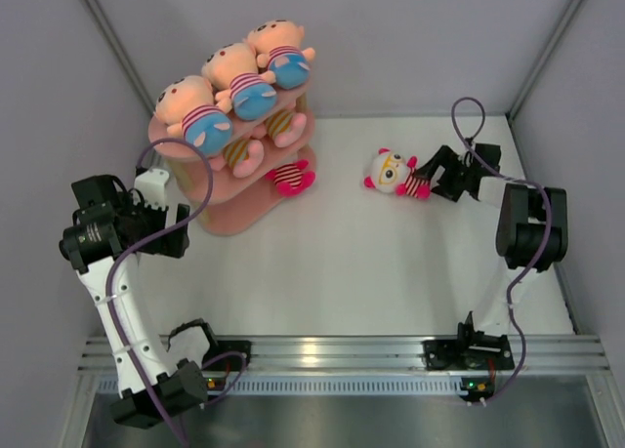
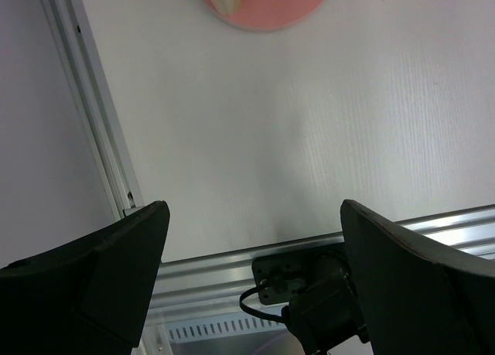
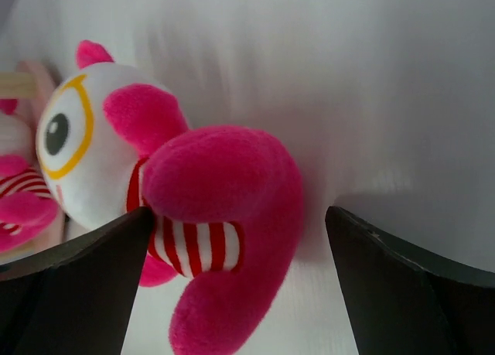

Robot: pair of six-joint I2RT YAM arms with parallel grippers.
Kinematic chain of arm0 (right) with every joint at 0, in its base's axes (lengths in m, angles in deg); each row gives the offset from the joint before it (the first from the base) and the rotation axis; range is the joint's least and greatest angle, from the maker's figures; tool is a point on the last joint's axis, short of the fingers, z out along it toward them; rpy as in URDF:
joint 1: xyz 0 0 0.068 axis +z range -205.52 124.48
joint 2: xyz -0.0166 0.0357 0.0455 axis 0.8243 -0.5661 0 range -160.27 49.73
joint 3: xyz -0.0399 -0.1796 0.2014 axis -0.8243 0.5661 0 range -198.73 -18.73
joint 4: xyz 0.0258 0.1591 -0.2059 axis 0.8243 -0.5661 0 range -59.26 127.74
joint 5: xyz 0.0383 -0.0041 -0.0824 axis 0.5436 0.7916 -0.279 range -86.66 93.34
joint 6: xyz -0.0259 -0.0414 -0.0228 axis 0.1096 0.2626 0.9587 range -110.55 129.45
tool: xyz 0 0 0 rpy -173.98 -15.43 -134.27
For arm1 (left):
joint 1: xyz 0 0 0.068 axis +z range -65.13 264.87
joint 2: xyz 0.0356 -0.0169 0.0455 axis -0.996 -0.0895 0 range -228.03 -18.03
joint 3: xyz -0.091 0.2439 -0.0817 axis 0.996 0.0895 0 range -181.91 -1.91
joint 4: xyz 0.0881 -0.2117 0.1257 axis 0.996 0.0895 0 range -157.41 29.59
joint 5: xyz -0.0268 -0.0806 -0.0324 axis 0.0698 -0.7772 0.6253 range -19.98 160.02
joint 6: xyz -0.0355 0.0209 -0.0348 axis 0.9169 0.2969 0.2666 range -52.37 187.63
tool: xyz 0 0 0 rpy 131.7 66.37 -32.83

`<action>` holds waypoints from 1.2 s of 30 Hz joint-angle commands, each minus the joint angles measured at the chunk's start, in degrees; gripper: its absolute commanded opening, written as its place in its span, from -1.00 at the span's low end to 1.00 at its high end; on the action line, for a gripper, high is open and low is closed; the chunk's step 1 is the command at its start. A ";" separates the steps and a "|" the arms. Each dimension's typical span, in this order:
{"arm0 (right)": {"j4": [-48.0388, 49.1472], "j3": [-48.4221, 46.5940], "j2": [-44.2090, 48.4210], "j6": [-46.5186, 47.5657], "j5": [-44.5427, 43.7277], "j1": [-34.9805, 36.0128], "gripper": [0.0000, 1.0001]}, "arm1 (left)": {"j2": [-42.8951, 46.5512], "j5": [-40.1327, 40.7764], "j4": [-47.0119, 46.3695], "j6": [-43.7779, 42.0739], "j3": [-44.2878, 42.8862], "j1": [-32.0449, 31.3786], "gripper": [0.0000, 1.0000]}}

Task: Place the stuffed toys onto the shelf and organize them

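Pink plush fills the right wrist view: the one loose toy (image 1: 394,171), white-faced with pink limbs and a red-striped top, lies on its side on the bench (image 1: 342,263), well apart from the shelf (image 1: 232,218). The right hand (image 3: 238,213) is spread wide around its lower body. One finger appears to touch the striped belly and the other stands off over bare bench, so nothing is gripped yet. The low, sideways approach looks chosen to take the soft body across its narrow middle rather than by the big head.

On the shelf, three peach dolls (image 1: 232,69) sit in a row on the top tier and two pink dolls with yellow stripes (image 1: 241,153) lie on the middle one. A second white-faced doll (image 1: 290,178) rests at the bottom tier's end — bare board shows beside it, which I judge the likely spot for its twin. The left hand (image 2: 255,216), fingers parted and empty, hovers over bare bench just beside the shelf's foot — probably parked clear of the carry.
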 commanded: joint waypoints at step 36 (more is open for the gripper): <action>27.44 2.58 2.29 -55.11 -51.93 66.59 -1.00 | 1.83 -0.31 0.62 0.11 0.03 -0.06 0.97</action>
